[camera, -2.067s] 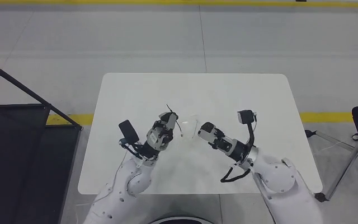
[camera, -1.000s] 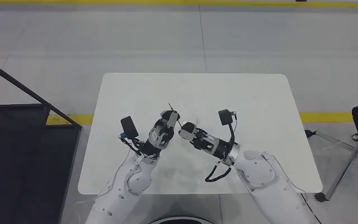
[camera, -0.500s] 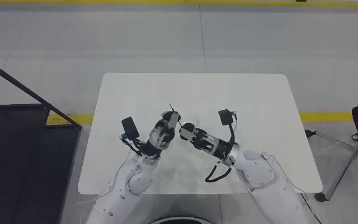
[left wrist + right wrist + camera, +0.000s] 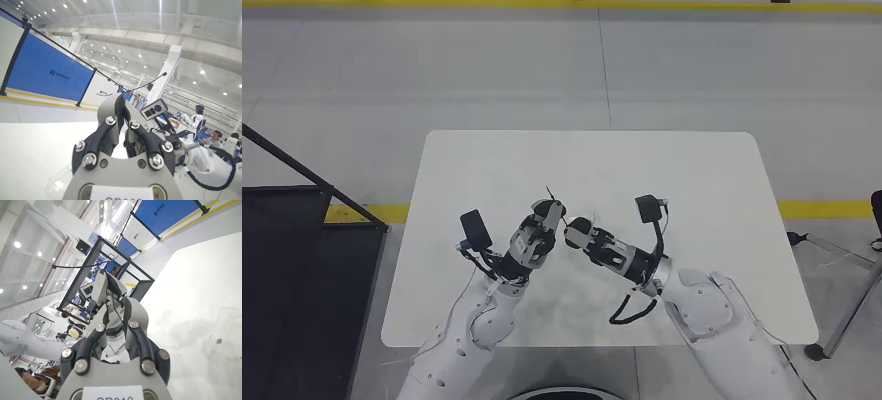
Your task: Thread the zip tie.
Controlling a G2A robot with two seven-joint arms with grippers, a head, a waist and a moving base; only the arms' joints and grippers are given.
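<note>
Thin black plastic zip tie [image 4: 151, 82]: held up off the white rounded table [image 4: 692, 180], over its middle, just to the 9 o'clock side. My left gripper [image 4: 122, 97] is fully closed on the strap, with the pads pressed together and the tie pinched at the fingertips. From that grip one length runs out free and ends in the small square head. In the top view this free length points toward 11 o'clock from the gripper. A further length drops from the grip across toward the right gripper's fingertips.

My right gripper [image 4: 115, 306] sits just beside the left one, at its 4 o'clock in the top view, with its fingertips facing it. Its jaws stand partly apart. The dropping length of strap crosses the gap between them — I cannot tell whether either pad touches it, and I see no firm hold.

A clear plastic container [image 4: 226, 321] lies on the table close by the grippers.
</note>
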